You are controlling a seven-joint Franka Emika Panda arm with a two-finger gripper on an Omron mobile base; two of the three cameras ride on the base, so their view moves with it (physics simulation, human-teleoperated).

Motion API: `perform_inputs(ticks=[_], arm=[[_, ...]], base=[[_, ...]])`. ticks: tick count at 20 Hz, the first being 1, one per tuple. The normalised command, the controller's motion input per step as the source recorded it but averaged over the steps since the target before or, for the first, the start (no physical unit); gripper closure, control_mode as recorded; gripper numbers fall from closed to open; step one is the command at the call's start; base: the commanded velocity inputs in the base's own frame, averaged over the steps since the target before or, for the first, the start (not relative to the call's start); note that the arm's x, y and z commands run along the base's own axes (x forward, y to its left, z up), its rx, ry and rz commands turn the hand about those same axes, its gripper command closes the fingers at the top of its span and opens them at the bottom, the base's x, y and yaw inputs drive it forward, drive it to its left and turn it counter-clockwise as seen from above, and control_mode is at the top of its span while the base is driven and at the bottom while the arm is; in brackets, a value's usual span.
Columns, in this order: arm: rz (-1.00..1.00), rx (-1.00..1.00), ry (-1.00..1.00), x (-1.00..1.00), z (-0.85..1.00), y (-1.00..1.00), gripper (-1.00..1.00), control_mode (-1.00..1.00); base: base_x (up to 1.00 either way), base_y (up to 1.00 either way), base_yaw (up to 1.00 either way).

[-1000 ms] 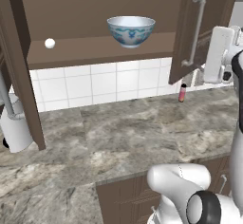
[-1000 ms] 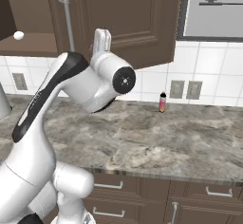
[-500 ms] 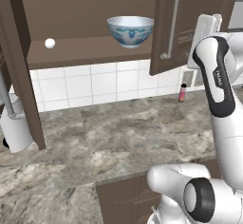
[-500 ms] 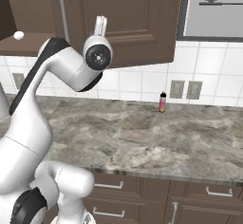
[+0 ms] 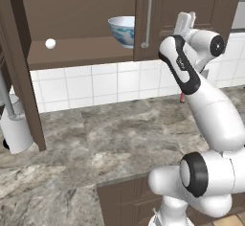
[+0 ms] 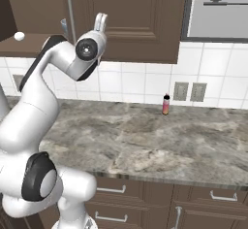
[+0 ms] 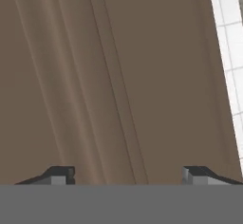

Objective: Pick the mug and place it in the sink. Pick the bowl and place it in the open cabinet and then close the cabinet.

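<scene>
We see the tool (image 7: 128, 174) raised against the panelled face of the cabinet (image 5: 191, 9), on its right-hand door; in the hand view its two dark fingertips (image 7: 59, 174) stand far apart with bare wood between them, so it is released and grips nothing. The bowl (image 5: 121, 30) sits on the cabinet's inner shelf (image 5: 76, 52), to the left of the tool and beyond the door's edge, which partly covers it. A slim metal bar handle (image 5: 147, 18) runs down that door between bowl and tool. The other door (image 5: 21, 76) hangs wide open at the far left.

Counting: one bowl, one small white ball (image 5: 50, 43) on the same shelf well left of the bowl, two cabinet doors, one red-pink bottle (image 6: 165, 105) upright on the worktop (image 6: 145, 136) by the tiled wall, and one white cylindrical object (image 5: 14, 129) at the worktop's left end.
</scene>
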Motion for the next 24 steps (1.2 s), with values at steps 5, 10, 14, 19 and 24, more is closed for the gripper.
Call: perform_inputs(ticks=[5,10,14,19,24], arm=[[0.0,0.0,0.17,1.0,-0.04,0.0,-1.0,-1.0],[0.0,0.01,0.11,0.36,-0.01,-0.06,-1.0,-1.0],[0.0,0.07,0.19,-1.0,-0.35,-0.39,-1.0,-1.0],[0.0,0.04,0.02,-1.0,-0.06,-0.32,-1.0,-1.0],[0.04,0.07,0.06,-0.88,0.18,-0.07,-1.0,-1.0]], base=[[0.0,0.0,0.0],[0.0,0.0,0.0],[0.0,0.0,0.0],[0.0,0.0,0.0],[0.0,0.0,0.0]])
